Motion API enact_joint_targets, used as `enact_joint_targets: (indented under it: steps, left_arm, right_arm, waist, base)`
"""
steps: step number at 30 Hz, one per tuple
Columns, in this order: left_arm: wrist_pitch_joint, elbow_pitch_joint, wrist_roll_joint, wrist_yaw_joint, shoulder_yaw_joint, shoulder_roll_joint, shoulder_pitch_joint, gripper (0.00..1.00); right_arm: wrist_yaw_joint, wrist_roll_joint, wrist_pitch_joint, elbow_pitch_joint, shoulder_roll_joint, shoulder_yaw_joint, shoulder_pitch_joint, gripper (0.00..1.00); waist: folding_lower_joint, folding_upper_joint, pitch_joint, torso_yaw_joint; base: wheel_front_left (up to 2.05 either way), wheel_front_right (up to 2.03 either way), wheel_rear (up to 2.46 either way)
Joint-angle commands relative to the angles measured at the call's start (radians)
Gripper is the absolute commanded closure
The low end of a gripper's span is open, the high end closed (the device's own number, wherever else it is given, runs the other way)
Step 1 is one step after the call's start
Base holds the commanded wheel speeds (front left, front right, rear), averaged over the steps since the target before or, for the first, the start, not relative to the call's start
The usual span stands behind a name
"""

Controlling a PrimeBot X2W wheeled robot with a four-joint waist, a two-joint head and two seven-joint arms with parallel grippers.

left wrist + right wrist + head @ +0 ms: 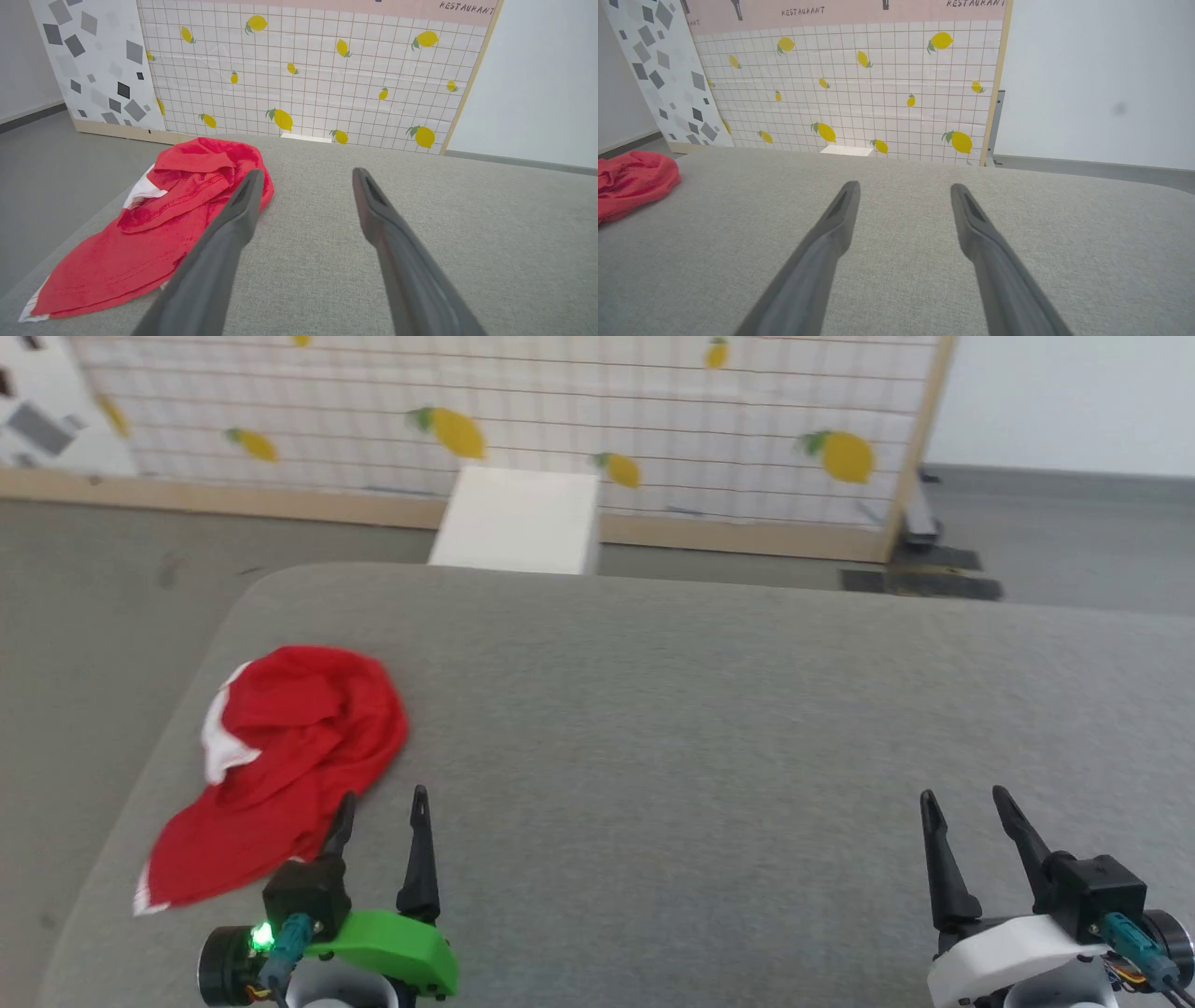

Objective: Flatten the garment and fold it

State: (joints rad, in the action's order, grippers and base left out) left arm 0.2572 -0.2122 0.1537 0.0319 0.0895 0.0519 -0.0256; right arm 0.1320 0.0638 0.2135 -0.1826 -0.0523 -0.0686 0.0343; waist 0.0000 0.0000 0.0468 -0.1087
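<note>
Crumpled garment point(289, 756) at left edge of grey pad point(709, 709).
Spread wide, empty: left gripper point(384, 793), right gripper point(963, 792); panel point(850, 93) reads "RESTAURANT".

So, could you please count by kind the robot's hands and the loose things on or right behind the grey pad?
Red garment: 1
Hands: 2, the left hand and the right hand, both open
White box: 1
Total: 4

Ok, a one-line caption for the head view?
Crumpled red garment far left on the grey cushion; left gripper and right gripper open.
</note>
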Motion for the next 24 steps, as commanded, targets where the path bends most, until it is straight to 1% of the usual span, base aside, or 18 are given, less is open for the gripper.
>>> enact_joint_targets:
  steps: [1, 7, 13, 18, 24]
  left_arm:
    - [0.005, -0.001, -0.005, 0.001, -0.005, 0.003, -0.007, 0.0]
    - [0.005, 0.01, -0.01, 0.006, -0.029, 0.019, 0.015, 0.0]
    - [0.005, 0.02, -0.012, 0.007, -0.045, 0.03, 0.03, 0.0]
    - [0.005, 0.023, -0.014, 0.004, -0.051, 0.037, 0.036, 0.0]
    - [0.005, 0.027, -0.014, 0.002, -0.057, 0.04, 0.041, 0.0]
  right_arm:
    - [-0.001, 0.007, 0.011, 0.002, 0.002, 0.003, 0.005, 0.0]
    - [-0.001, 0.014, 0.016, -0.005, 0.002, 0.015, 0.005, 0.0]
    - [-0.001, 0.018, 0.023, -0.011, 0.002, 0.016, 0.011, 0.0]
    - [-0.001, 0.021, 0.027, -0.02, 0.002, 0.022, 0.008, 0.0]
    - [-0.001, 0.027, 0.032, -0.027, 0.002, 0.025, 0.001, 0.0]
  waist:
    - [0.0, 0.0, 0.002, -0.119]
    - [0.0, 0.0, 0.006, -0.266]
    - [0.0, 0.0, 0.016, -0.384]
    - [0.0, 0.0, 0.024, -0.45]
    - [0.0, 0.0, 0.028, -0.489]
  base:
    - [0.0, 0.0, 0.0]
    - [0.0, 0.0, 0.0]
    - [0.0, 0.0, 0.0]
    - [0.0, 0.0, 0.0]
    - [0.0, 0.0, 0.0]
